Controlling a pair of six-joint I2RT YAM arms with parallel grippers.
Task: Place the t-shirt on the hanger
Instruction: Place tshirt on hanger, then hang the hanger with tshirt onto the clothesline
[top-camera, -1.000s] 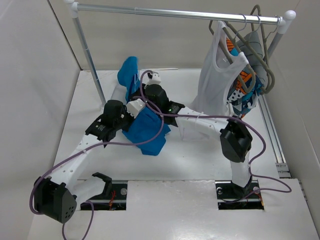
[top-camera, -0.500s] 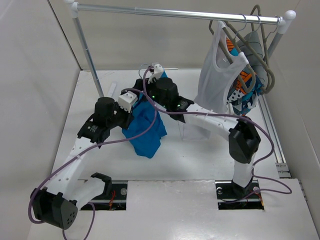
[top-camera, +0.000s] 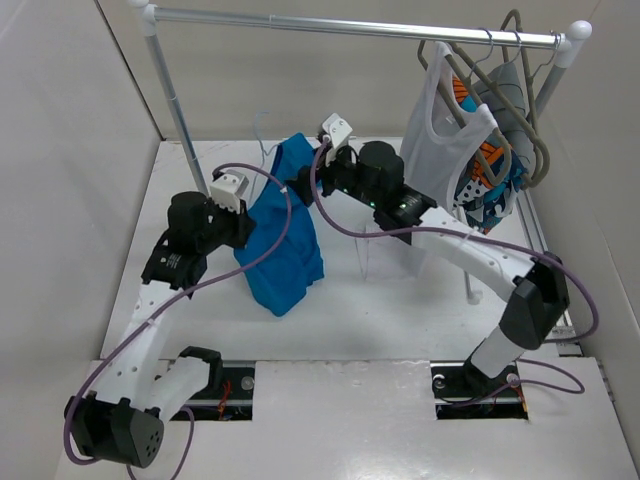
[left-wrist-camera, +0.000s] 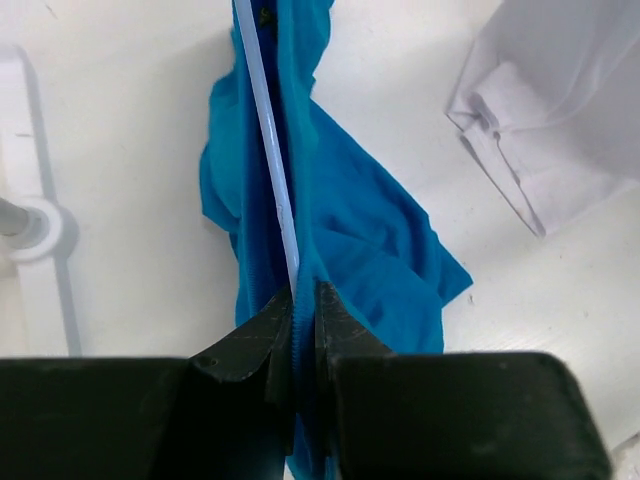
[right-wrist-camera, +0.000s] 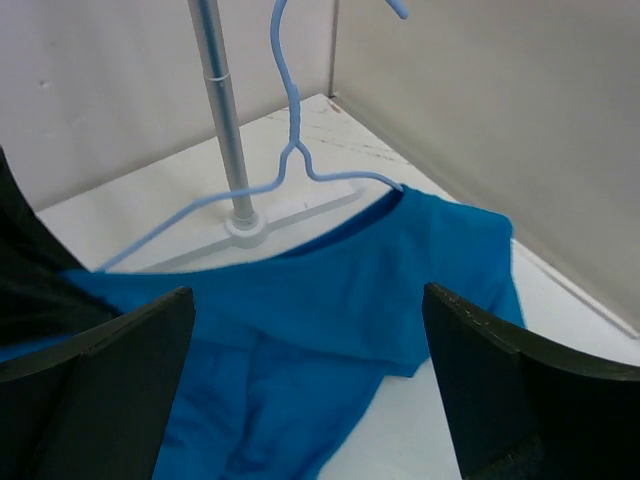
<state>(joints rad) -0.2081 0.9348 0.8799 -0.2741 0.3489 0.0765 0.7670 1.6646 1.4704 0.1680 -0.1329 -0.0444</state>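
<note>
The bright blue t-shirt (top-camera: 282, 240) hangs bunched over the thin pale hanger (right-wrist-camera: 290, 130), its lower end on the table. One hanger arm goes into the shirt's neck; the other arm and the hook stay bare. My left gripper (top-camera: 243, 226) is shut on the shirt's cloth (left-wrist-camera: 370, 240) together with the hanger wire (left-wrist-camera: 270, 150), which runs straight into the jaws of the left gripper (left-wrist-camera: 305, 300). My right gripper (top-camera: 312, 182) is beside the shirt's upper end. In its wrist view the right gripper (right-wrist-camera: 310, 370) stands wide open over the t-shirt (right-wrist-camera: 330, 290), touching nothing.
A clothes rack's rail (top-camera: 350, 27) crosses the back, and its left post (top-camera: 178, 110) stands to the left of the shirt. At the rail's right end hang a white tank top (top-camera: 440, 150), a patterned garment (top-camera: 490, 190) and grey hangers (top-camera: 520, 90). Walls enclose the table.
My right gripper has opened, let go of the t-shirt and drawn back to the right. My left arm rose, and the shirt now hangs longer from the hanger.
</note>
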